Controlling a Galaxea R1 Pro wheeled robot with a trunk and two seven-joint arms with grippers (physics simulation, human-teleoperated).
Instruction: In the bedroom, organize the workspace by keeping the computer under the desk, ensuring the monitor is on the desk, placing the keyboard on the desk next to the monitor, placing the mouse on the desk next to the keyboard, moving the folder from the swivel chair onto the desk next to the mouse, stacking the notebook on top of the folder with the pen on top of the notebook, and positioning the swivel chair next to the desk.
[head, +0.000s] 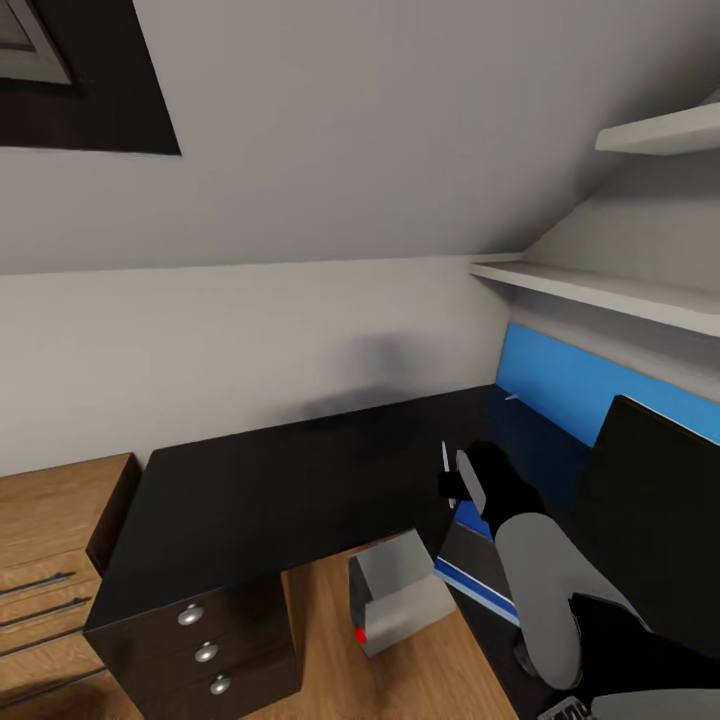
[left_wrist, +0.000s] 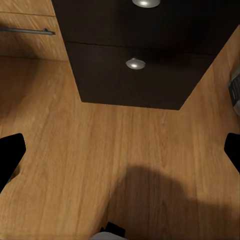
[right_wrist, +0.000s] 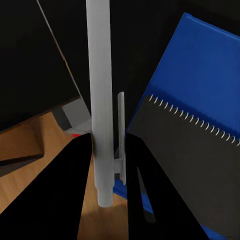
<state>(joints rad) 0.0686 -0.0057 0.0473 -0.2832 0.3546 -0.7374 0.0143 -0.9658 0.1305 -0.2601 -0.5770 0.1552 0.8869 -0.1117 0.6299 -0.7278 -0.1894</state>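
Right gripper (right_wrist: 107, 150) pinched the white pen (right_wrist: 100, 95) betw. its two black fingers (right_wrist: 67, 190), pen upright and gripped near one end; seen in head view too, pen (head: 445, 462) poking up above the black gripper (head: 462, 482) over the desk's (head: 270, 480) inner corner. Under and just beside the gripper in the rt wrist view: dark grey notebook (right_wrist: 192, 160), pale binding dots along one edge, lying on the bright blue folder (right_wrist: 205, 70). Folder (head: 478, 580) and notebook (head: 472, 555) also visible in head view at the desk's front edge, partly hidden by the grey right forearm (head: 535, 590). Light grey computer (head: 398, 590), red dot low on its front, stood on the wood floor (head: 320, 640) in the desk's nook, next to the black drawer unit (head: 205, 640). Black monitor (head: 655, 510) at right on the desk, in front of the blue back panel (head: 560, 380). Left gripper (left_wrist: 120, 155) spread wide, fingers (left_wrist: 10, 155) at the frame's edges, holding nothing, over bare floor facing the drawer unit's (left_wrist: 135, 75) round knobs. Light wooden chest (head: 50, 560) beside the desk's far left end.
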